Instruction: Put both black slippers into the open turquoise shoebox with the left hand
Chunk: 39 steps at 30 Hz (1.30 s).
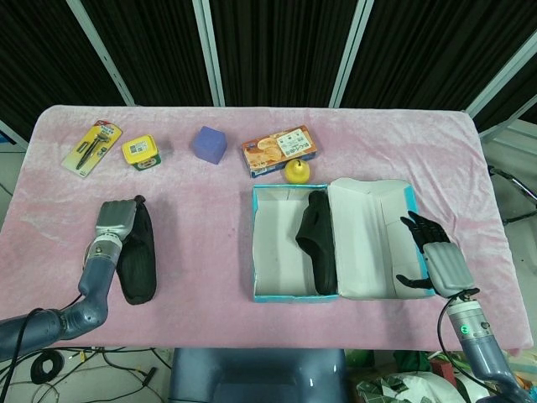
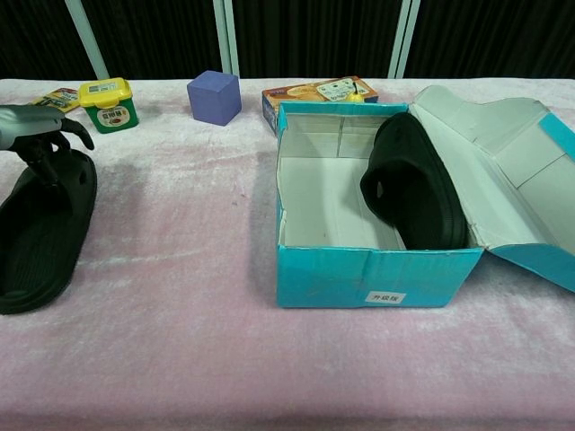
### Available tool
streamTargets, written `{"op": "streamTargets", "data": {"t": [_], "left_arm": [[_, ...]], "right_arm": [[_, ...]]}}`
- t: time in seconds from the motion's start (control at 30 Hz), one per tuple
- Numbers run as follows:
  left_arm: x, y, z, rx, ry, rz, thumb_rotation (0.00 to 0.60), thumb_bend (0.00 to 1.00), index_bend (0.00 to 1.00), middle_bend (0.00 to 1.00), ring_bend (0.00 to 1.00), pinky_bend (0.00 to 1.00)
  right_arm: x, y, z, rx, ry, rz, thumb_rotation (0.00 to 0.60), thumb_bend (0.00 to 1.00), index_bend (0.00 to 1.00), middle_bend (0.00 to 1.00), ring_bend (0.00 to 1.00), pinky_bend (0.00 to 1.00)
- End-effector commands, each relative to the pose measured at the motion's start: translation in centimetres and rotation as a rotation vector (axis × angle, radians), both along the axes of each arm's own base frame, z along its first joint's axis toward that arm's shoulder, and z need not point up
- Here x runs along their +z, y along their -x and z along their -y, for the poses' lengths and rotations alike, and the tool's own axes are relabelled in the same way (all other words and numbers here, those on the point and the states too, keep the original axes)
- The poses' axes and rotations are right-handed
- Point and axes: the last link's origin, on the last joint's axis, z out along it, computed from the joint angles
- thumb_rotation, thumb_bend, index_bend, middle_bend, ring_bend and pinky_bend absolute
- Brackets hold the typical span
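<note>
One black slipper lies on the pink cloth at the left. My left hand grips its far end, fingers curled down into it. The second black slipper stands on its side inside the open turquoise shoebox, leaning against the right wall. The box's lid is folded out flat to the right. My right hand hovers just past the lid's right edge with fingers apart and nothing in it; the chest view does not show it.
Along the back stand a purple cube, a flat snack box, a yellow fruit, a yellow tin and a packaged tool.
</note>
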Motion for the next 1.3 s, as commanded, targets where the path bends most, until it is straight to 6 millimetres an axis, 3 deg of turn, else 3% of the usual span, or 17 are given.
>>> {"op": "streamTargets", "data": {"t": [0.03,0.27,0.47,0.7,1.07,1.3], "left_arm": [[0.8,-0.9,0.1,-0.004,-0.059,0.124,0.600,0.03,0.24,0.50,0.44,0.42],[2.2,-3.8,0.1,-0.068,-0.120,0.479,0.600,0.03,0.25,0.51,0.44,0.44],[2.7,-6.6,-0.2,-0.172,-0.105,0.658,0.600,0.02,0.25,0.50,0.44,0.44],[2.3,-12.0,-0.4,-0.334,-0.127,0.906,0.600,0.01,0.26,0.50,0.44,0.44],[-2.2,-21.2,-0.9,-0.529,-0.124,1.046,0.600,0.00,0.26,0.50,0.44,0.44],[-6.2,-24.3,-0.8,-0.540,-0.093,1.064,0.600,0.00,0.26,0.51,0.44,0.45]], "right_arm": [[0.1,-0.1,-0.1,0.003,0.002,-0.002,0.600,0.03,0.00,0.00,0.00,0.07],[0.2,-0.2,-0.4,0.008,0.006,-0.004,0.600,0.03,0.00,0.00,0.00,0.07],[0.3,-0.3,-0.5,0.010,0.013,-0.001,0.600,0.03,0.00,0.00,0.00,0.07],[0.3,-0.6,-0.6,0.021,0.010,0.000,0.600,0.03,0.00,0.00,0.00,0.07],[1.0,-1.1,-0.6,0.034,0.022,0.004,0.600,0.03,0.00,0.00,0.00,0.07],[1.3,-1.0,-0.5,0.029,0.025,0.005,0.600,0.03,0.00,0.00,0.00,0.07]]}}
